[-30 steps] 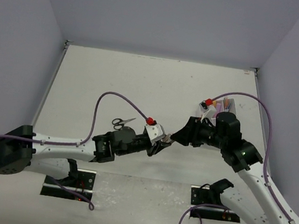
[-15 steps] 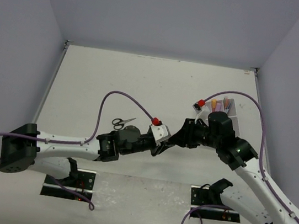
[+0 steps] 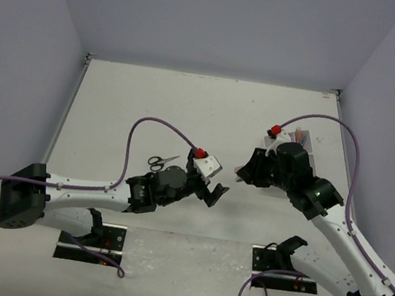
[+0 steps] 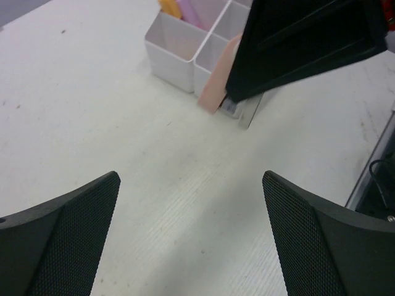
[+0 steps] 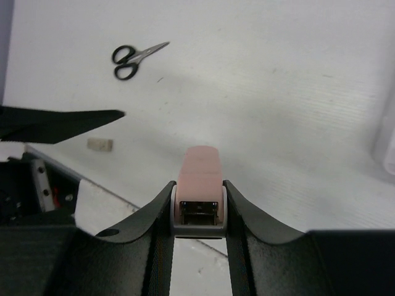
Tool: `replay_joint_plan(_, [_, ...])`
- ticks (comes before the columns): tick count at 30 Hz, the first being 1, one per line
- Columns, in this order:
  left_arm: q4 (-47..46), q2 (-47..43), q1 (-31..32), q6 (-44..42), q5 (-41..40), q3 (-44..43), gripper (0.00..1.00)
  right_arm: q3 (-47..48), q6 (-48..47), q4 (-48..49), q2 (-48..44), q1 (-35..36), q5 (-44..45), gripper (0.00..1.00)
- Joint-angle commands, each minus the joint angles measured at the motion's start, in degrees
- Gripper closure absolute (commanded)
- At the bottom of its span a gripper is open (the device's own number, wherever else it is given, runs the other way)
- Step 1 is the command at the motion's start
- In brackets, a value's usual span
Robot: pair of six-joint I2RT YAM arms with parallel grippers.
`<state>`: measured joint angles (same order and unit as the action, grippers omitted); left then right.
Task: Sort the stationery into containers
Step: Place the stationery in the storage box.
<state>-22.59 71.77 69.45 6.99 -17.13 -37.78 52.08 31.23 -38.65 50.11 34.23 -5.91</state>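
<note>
My right gripper (image 5: pixel 199 188) is shut on a pink and grey stapler-like block (image 5: pixel 199 172), held above the table; from above the block (image 3: pixel 238 171) sticks out of the right gripper (image 3: pixel 245 174) toward the left. My left gripper (image 4: pixel 190 179) stands open and holds nothing, a short way left of that block (image 4: pixel 217 77). The white divided tray (image 4: pixel 176 46) sits behind the right gripper, with an orange marker (image 4: pixel 168 6) and a pink marker (image 4: pixel 192 12) in it. Black-handled scissors (image 5: pixel 133 57) and a small tan eraser (image 5: pixel 99 144) lie on the table.
The tray (image 3: pixel 311 154) stands at the right, partly hidden by the right arm. The scissors (image 3: pixel 160 162) lie just behind the left arm's forearm. Purple cables arch over both arms. Walls close the table on three sides.
The left gripper has opened and drawn back to the left, off the pink block. The right gripper keeps the block and has moved right and back toward the tray.
</note>
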Motion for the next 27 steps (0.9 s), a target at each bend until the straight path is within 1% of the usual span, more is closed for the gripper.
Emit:
replay_joint_plan(1, [7.84,-4.56,-0.02,6.55,-13.59,-2.96,0.00,5.10,-3.89,-3.89,2.25,-4.58,15.95,1.00])
replay_joint_plan(4, [19.76,-6.29,-0.02,12.14,-20.94,-7.07,0.00,6.05,-7.53,-5.60,3.41,-11.03,21.71,1.00])
replay_joint_plan(5, [23.70,-6.55,-0.02,14.03,-22.31,-8.34,0.00,5.93,-9.49,-5.35,3.59,-11.98,23.46,1.00])
replay_joint_plan(7, [34.72,-7.13,-0.02,18.93,-24.16,-12.37,0.00,5.11,-17.43,-3.27,4.33,-12.74,29.47,1.00])
replay_joint_plan(8, [37.78,-7.32,-0.02,20.12,-24.49,-13.65,0.00,4.59,-20.40,-2.27,4.54,-12.78,30.36,1.00])
replay_joint_plan(9, [42.80,-7.71,-0.02,22.40,-25.60,-14.74,0.00,3.02,-24.71,-1.13,4.49,-12.85,30.72,1.00])
replay_joint_plan(11, [49.02,-8.49,-0.11,25.78,-27.07,-17.66,0.00,0.31,-27.79,3.73,3.77,-12.87,32.70,1.00])
replay_joint_plan(13, [53.90,-10.13,-0.19,27.96,-27.77,-18.72,0.00,-1.87,-29.19,6.63,3.59,-13.30,31.51,1.00])
replay_joint_plan(14, [53.97,-10.16,-0.11,28.07,-27.78,-18.90,0.00,-2.07,-29.55,7.58,3.59,-13.39,30.23,1.00])
replay_joint_plan(17, [57.88,-12.86,-0.19,28.04,-26.39,-19.27,0.00,-2.67,-30.31,8.50,3.92,-13.51,30.44,1.00])
replay_joint_plan(19, [60.60,-12.79,-0.19,27.70,-25.58,-20.56,0.00,-3.45,-30.74,8.50,3.91,-13.51,31.92,1.00])
replay_joint_plan(21, [65.77,-11.84,-0.19,28.07,-25.55,-22.13,0.00,-3.95,-31.40,8.50,3.22,-13.57,31.20,1.00])
replay_joint_plan(23, [71.11,-10.07,-0.19,29.48,-27.97,-22.85,0.00,-5.07,-33.17,8.51,2.18,-13.57,30.18,1.00])
replay_joint_plan(25, [72.62,-9.36,-0.19,29.81,-29.69,-21.91,0.00,-6.05,-33.61,8.94,1.58,-13.57,30.30,1.00])
replay_joint_plan(27, [71.94,-9.20,-0.20,29.57,-31.64,-19.76,0.00,-6.38,-33.69,8.94,1.58,-13.57,30.88,1.00])
